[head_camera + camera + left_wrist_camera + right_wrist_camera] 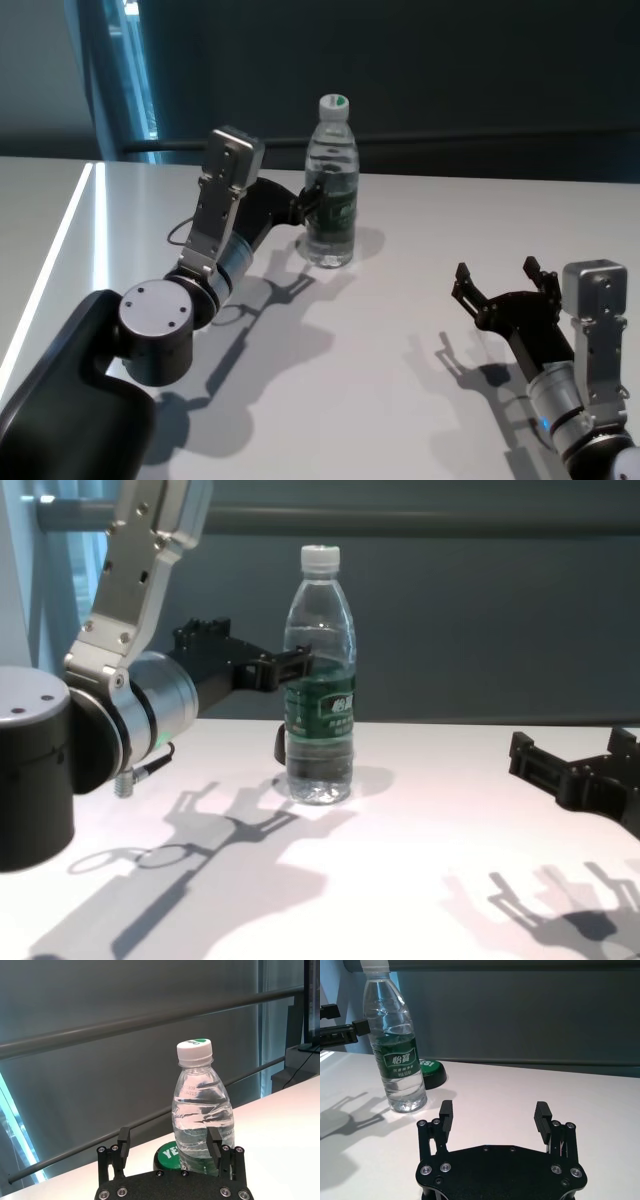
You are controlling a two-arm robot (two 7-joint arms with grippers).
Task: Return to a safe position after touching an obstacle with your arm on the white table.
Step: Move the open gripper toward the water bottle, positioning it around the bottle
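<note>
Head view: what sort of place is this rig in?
Probably an indoor lab or office test bench. A bare glossy white table carries only a water bottle and a green disc; behind it run a dark wall panel, a rail and window glazing.

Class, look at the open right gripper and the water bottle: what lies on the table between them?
Only bare white table separates the right gripper from the water bottle; the head view shows that stretch best.

Dark green round disc (pixel 431 1071) with white lettering, left of centre. Grey horizontal rail (pixel 150 1022) across the upper background.
</note>
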